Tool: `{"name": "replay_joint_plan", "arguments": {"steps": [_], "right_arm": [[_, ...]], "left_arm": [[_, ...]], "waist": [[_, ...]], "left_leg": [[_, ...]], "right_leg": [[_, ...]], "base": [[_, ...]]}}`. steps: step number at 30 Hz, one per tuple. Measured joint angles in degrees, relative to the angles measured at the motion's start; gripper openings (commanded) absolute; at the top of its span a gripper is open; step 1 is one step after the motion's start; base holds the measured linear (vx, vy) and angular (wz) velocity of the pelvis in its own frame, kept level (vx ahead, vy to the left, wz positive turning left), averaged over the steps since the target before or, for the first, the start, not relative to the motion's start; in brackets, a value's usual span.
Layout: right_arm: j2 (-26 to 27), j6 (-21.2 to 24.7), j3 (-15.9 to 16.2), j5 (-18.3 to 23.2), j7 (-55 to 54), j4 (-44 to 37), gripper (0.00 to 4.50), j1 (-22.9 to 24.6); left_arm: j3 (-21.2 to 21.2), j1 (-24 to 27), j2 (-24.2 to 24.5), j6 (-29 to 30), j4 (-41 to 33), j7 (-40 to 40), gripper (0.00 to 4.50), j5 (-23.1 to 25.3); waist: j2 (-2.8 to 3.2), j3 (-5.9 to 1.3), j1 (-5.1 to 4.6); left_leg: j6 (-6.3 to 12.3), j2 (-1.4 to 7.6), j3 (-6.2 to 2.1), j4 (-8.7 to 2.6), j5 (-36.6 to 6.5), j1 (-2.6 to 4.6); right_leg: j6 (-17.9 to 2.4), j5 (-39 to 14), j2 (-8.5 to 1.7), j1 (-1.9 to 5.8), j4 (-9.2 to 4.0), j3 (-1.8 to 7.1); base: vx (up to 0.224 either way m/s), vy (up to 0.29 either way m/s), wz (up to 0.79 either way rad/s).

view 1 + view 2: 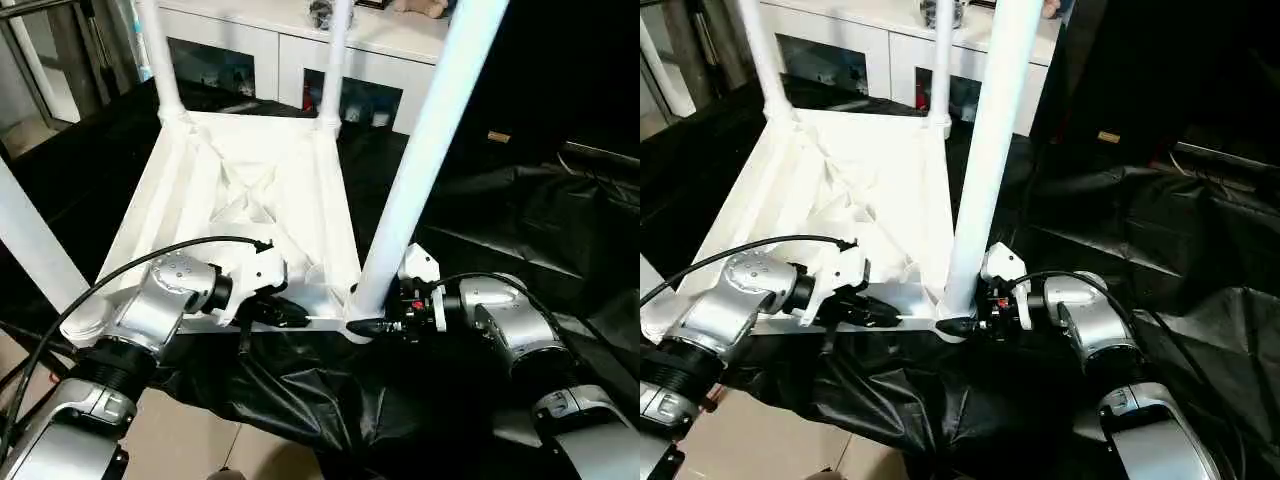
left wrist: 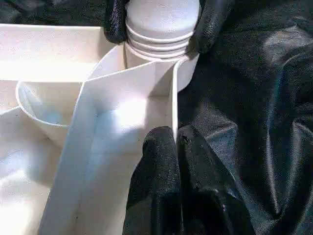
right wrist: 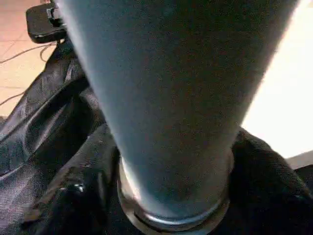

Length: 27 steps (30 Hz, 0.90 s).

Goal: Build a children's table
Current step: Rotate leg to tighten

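Two level forearms converge: left fingers pinch the tabletop rim, right fingers straddle the leg.

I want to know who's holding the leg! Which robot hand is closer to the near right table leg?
Right. The right gripper has its fingers around the base of that leg; the left gripper pinches the tabletop rim beside it.

Near leg cut off by top edge; one right pincer fingertip hidden behind its base.
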Motion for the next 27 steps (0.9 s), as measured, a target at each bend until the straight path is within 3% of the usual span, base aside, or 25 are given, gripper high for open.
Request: {"name": "replay_joint_plan", "arguments": {"steps": [2, 9, 15, 22, 23, 27], "right_arm": [[0.10, 0.37, 0.03, 0.41, 0.16, 0.00, 2.91, 0.01], [0.67, 1.33, -1.76, 0.73, -2.89, -1.06, 2.75, 1.74], [5.79, 1.05, -5.63, -0.75, -23.70, 4.09, 2.72, -0.06], [11.69, 1.48, -8.48, -3.01, -45.20, 8.13, 2.72, -2.75], [11.90, 1.23, -8.55, -3.01, -46.21, 8.32, 3.26, -2.84], [12.01, 0.72, -8.67, -2.95, -45.96, 8.34, 3.59, -2.85]], "left_arm": [[-0.01, 0.02, 0.01, 0.01, -0.05, -0.23, 0.00, -0.07], [0.32, 0.02, -2.00, 1.00, 0.72, 2.74, 0.00, 0.25], [1.33, -2.61, -6.94, 4.06, 4.92, 13.84, 0.00, 3.26], [2.33, -4.28, -12.69, 6.84, 7.38, 24.27, 0.00, 5.52], [2.34, -4.30, -13.02, 6.96, 7.39, 24.66, 0.00, 5.54], [2.34, -4.29, -13.28, 7.10, 7.05, 24.59, 0.00, 5.52]], "waist": [[0.00, 0.00, 0.02], [0.00, 0.00, 0.68], [0.01, -0.03, -0.73], [0.07, -0.07, -1.51], [0.11, -0.08, -1.53], [0.15, -0.11, -1.53]], "left_leg": [[0.00, 0.00, 0.00, 0.00, 0.00, 0.00], [-0.01, -0.01, 0.03, 0.07, 0.02, 0.09], [-0.05, -0.07, -0.10, 0.17, 0.04, 0.20], [-0.05, -0.09, -0.10, 0.17, 0.04, 0.14], [-0.05, -0.09, -0.11, 0.16, 0.04, 0.14], [-0.04, -0.08, -0.10, 0.14, 0.05, 0.12]], "right_leg": [[0.00, 0.00, 0.00, 0.00, 0.00, 0.00], [0.00, 0.01, -0.03, 0.11, 0.05, 0.03], [0.29, -0.14, -0.14, 0.32, -0.03, 0.09], [0.32, -0.11, -0.16, 0.30, -0.10, 0.09], [0.32, -0.11, -0.16, 0.28, -0.10, 0.09], [0.42, 0.02, -0.15, 0.29, -0.08, 0.08]], "base": [[0.000, 0.000, 0.00], [0.000, 0.000, 0.00], [0.000, 0.000, 0.00], [0.000, 0.000, 0.00], [0.000, 0.000, 0.00], [0.000, 0.000, 0.00]]}}
